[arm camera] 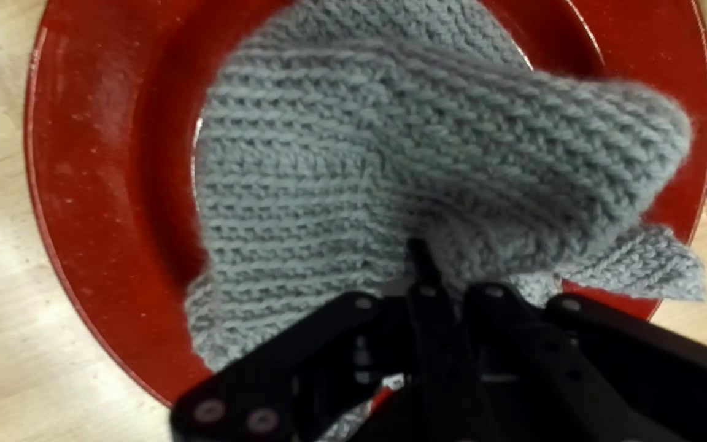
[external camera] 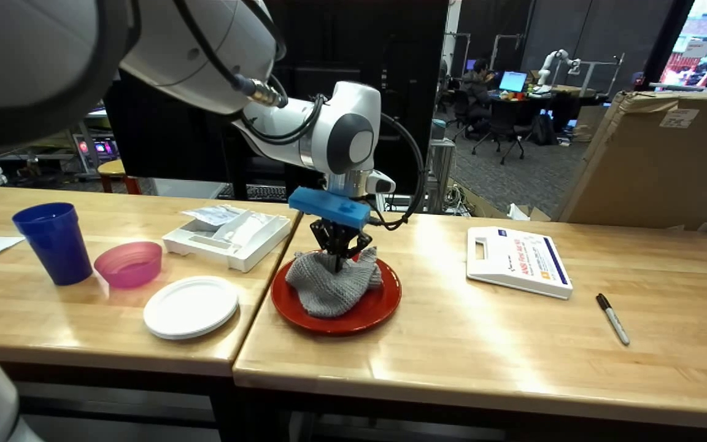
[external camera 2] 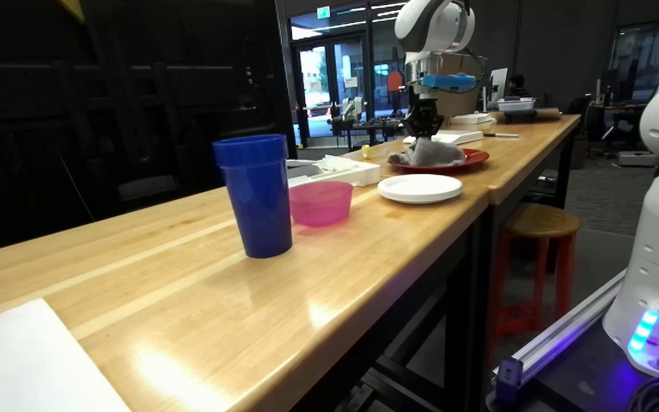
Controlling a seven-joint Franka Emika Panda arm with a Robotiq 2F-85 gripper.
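Basically, gripper was closed up narrow, down in the folds of the gray cloth; couldn't tell if any fabric was pinched. Cloth sat bunched on the red plate, w/ a corner poking over the rim in wrist view. Plate was on the wood table, just beside the seam w/ the adj. table. Across it, in an exterior view: stack of white plates near the seam, pink bowl near blue cup, plus open white box w/ packets inside. Same table as red plate: first aid case, lying flat, & black-and-gray marker farther off. Blue block was mounted above gripper.
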